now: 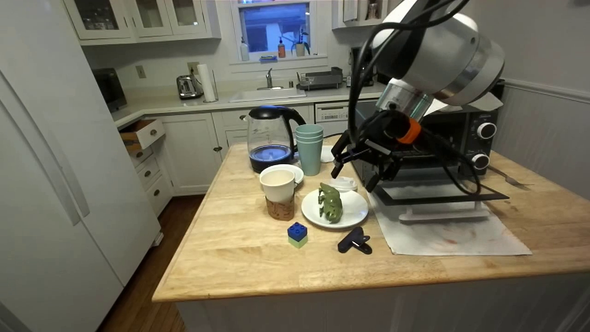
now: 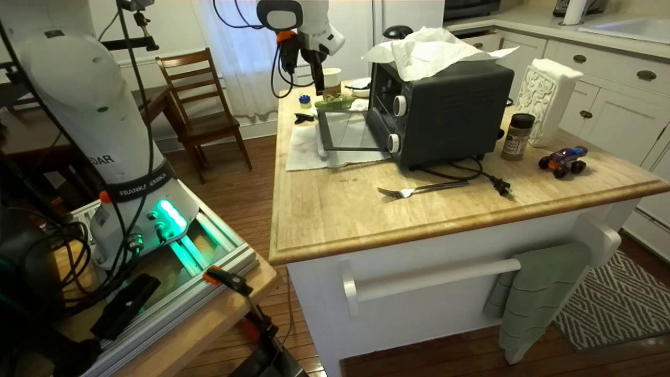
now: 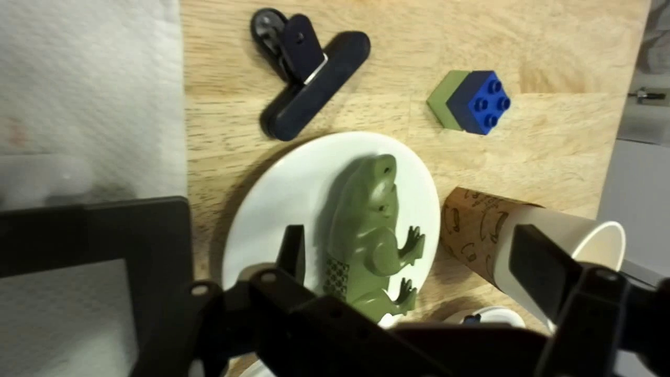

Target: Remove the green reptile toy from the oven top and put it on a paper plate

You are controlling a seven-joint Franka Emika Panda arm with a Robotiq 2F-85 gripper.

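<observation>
The green reptile toy (image 1: 331, 203) lies on its side on the white paper plate (image 1: 357, 210). In the wrist view the toy (image 3: 361, 235) rests on the plate (image 3: 272, 209) with its feet pointing to the right. In an exterior view the toy (image 2: 335, 103) shows small beyond the oven door. My gripper (image 1: 353, 180) is open and empty, above the plate and apart from the toy. In the wrist view its fingers (image 3: 411, 246) are wide apart with nothing between them. The oven (image 2: 450, 115) stands beside the plate, its glass door folded down; crumpled white paper lies on its top.
A paper cup (image 1: 279, 193) stands close by the plate. A blue-and-green block (image 1: 297, 235) and a black clip (image 1: 355, 240) lie in front. The kettle (image 1: 272, 138) and teal cups (image 1: 309, 150) stand behind. The open oven door (image 2: 350, 131) juts over a white mat (image 2: 301, 152).
</observation>
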